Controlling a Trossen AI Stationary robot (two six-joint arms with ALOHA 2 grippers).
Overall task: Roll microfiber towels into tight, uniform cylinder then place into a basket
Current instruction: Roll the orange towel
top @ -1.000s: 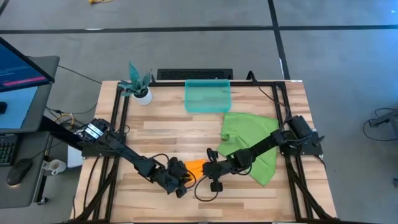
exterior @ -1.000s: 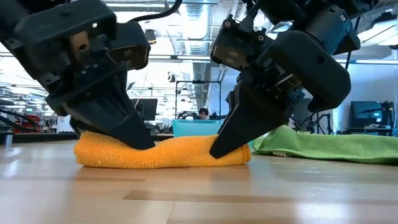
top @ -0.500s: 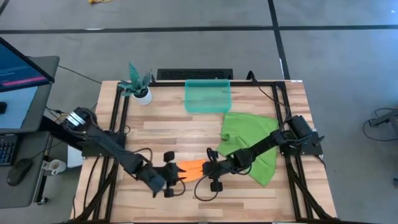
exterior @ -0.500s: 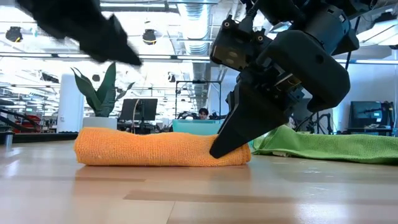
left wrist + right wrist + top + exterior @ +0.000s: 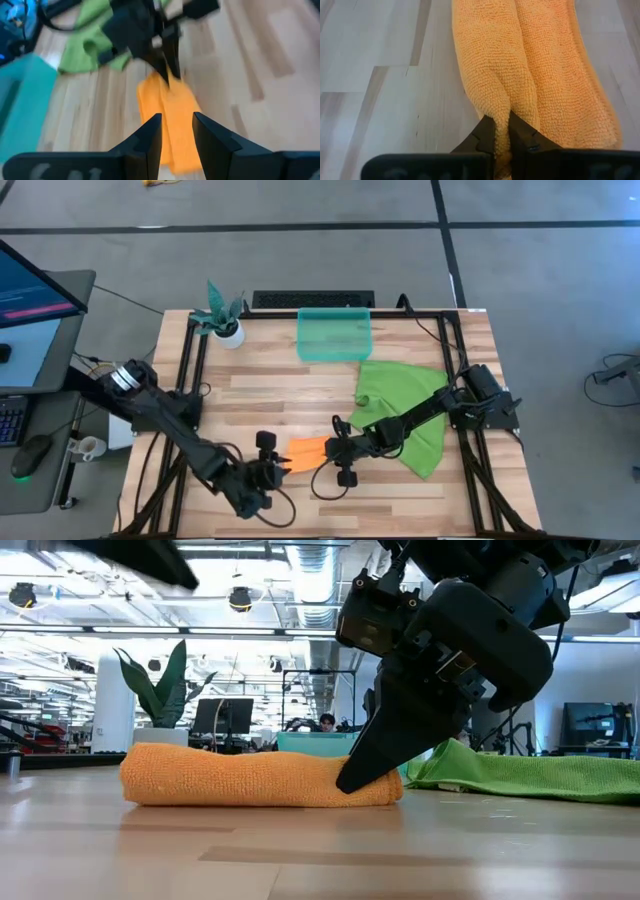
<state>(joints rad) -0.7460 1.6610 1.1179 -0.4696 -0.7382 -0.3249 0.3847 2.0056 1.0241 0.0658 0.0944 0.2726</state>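
High view: wooden worktop [image 5: 260, 395] with both arms reaching toward its near middle.
Orange towel [image 5: 308, 451]: folded into a low strip, lying on the worktop between the two claws.
Right claw [image 5: 501, 131]: closed on a fold at one end of the orange towel, pinching it against the worktop.
Left claw [image 5: 176, 134]: parted, holding nothing, raised well above the towel's other end.
Green towel [image 5: 400, 408]: spread flat and unrolled under the right arm, near the basket.
Basket [image 5: 334, 335]: teal, at the far edge, nothing seen inside.
Potted plant [image 5: 222, 317]: far left corner, apart from the work.
Progress: orange towel looks folded but not yet rolled or binned; green towel untouched, so roughly a third done by this reading.
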